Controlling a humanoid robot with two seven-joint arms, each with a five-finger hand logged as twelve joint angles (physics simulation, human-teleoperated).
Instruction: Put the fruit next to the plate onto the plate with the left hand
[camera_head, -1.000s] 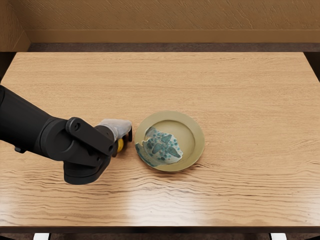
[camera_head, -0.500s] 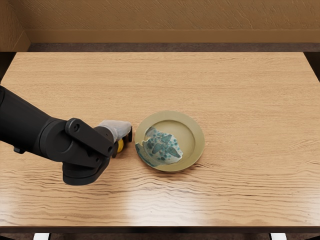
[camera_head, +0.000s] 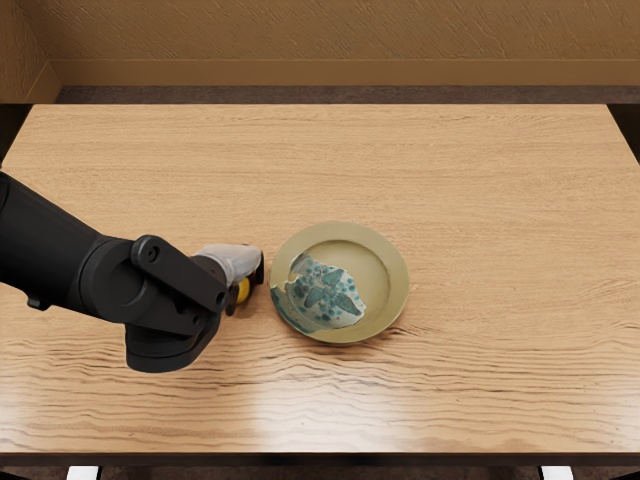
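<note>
**Beside the plate, one fruit under the left robot hand**

Just left of the plate's rim, on the wooden surface, sat the fruit, and I could see only a thin yellow sliver of it. The pale robot hand lay over the top of it and hid the rest, so I could not name the kind of fruit. From where I stood the bulky black wrist blocked the view of the grip itself. I could not tell how far the robot hand was closed, or whether it really had hold of the fruit. The fruit looked to be resting on the surface, not lifted, close to the plate but not on it.

Judging by its small, rounded look, I took the fruit to be light, firm and smooth-skinned. That would make it easy to carry but likely to roll or squirt out if pinched off-centre. I thought the safest hold was across its widest part, from above, with moderate pressure so the skin was not bruised. The plate would probably slide if it were knocked, so the fruit needed to clear the rim.

By my count there was one fruit, one olive plate with a blue-green mottled patch in its well, one surface, and one arm, reaching in from the left. I saw no right arm.
</note>
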